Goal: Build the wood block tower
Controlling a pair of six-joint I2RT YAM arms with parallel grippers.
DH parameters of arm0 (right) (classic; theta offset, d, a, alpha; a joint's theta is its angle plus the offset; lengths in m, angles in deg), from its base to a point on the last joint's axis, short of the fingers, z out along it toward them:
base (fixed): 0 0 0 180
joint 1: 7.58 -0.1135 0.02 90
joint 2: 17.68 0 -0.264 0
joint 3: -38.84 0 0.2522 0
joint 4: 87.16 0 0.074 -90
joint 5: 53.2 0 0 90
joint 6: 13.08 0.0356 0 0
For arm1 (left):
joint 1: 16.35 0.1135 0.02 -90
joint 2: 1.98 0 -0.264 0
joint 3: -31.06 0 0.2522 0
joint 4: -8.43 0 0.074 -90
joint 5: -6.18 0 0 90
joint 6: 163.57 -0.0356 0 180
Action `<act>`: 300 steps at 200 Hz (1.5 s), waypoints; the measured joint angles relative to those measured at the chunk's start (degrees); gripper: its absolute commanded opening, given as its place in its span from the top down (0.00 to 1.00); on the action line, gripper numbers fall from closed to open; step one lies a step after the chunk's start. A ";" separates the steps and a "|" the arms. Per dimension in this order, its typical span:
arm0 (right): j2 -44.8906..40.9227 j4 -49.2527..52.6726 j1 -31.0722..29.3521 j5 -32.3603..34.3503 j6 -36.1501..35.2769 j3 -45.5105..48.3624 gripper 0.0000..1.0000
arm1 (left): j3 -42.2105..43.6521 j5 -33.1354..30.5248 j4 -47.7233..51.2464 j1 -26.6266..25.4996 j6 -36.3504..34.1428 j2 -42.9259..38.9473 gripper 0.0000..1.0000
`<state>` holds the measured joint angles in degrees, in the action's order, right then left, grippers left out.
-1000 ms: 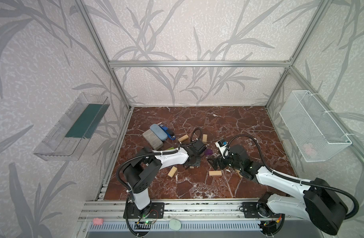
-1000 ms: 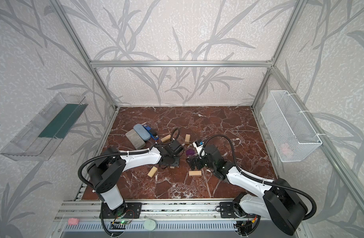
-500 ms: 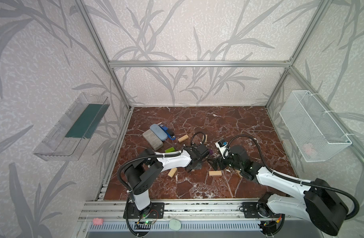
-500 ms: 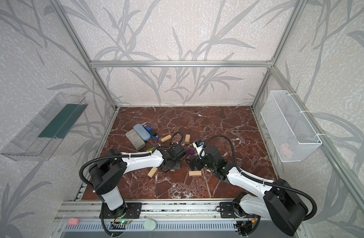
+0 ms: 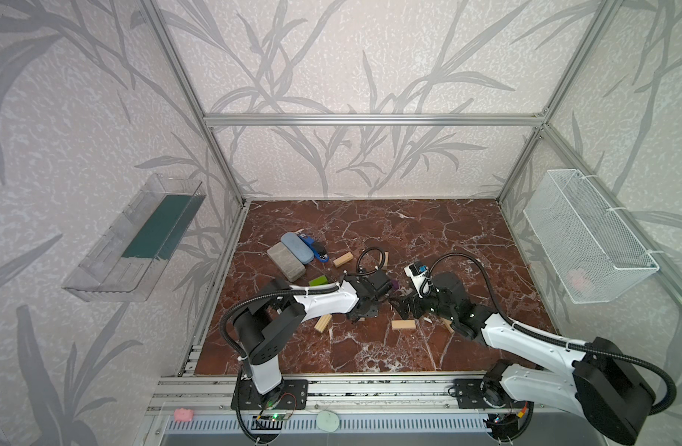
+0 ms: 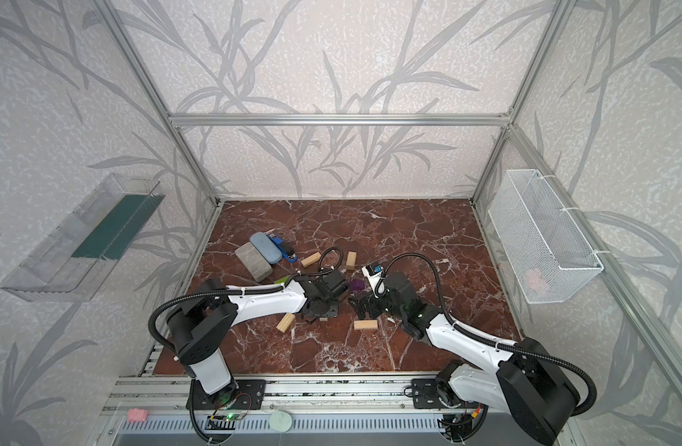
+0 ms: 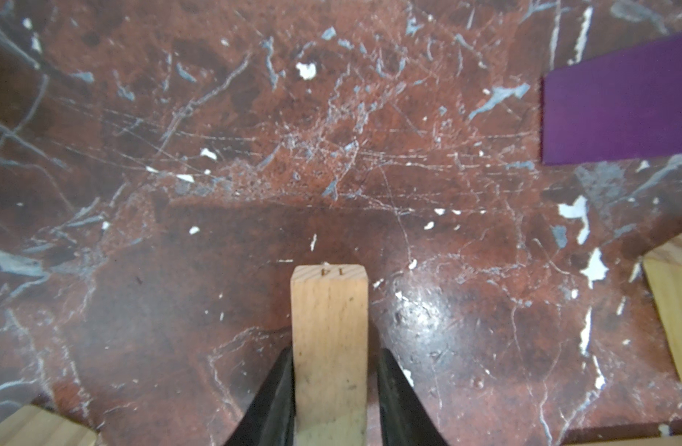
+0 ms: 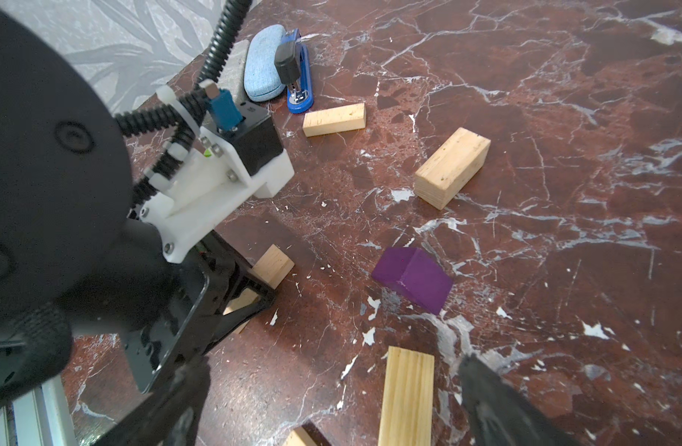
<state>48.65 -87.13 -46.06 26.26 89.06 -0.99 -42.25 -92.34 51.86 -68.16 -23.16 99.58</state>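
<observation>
Change: left gripper was clamped on a brick a second ago, and its jaws have now started to part. A sliver of gap shows on one side, while the other finger sits at the wood. The brick lies flat on the table, so I read this as a base piece being set down.

No tower yet: every block I can see lies single. The purple block is near the drop spot, the green brick is just behind the left forearm, and pale ones are scattered round.

Pose: left arm is stretched low toward table middle, wrist pitched down over the brick. Right arm reaches in low from its side, with the right gripper spread wide and empty. A second brick lies between its fingers, nearer one of them — no contact that I can see. The two grippers sit near each other, not touching.
</observation>
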 measured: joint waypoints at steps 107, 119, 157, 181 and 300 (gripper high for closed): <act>-0.02 0.50 0.00 1.09 -0.15 0.00 0.01 | -1.09 0.15 1.31 0.00 1.90 0.61 0.55; 0.00 0.66 0.00 1.73 -0.04 0.00 0.01 | -1.22 0.26 1.44 0.00 1.86 0.59 0.50; 1.79 9.27 0.00 3.52 0.96 -5.31 0.01 | -1.25 -0.26 3.37 0.00 1.46 -1.14 0.40; 1.99 14.75 0.00 3.41 2.29 -9.03 0.01 | -0.17 -0.11 2.54 0.00 0.76 -5.95 0.34; 3.58 41.35 -3.82 4.74 7.23 -17.49 0.03 | 11.52 2.60 -5.84 0.00 -7.54 -28.74 0.01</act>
<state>52.23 -45.78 -49.88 31.00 96.29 -18.47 -30.73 -89.74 46.03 -68.16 -30.70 70.84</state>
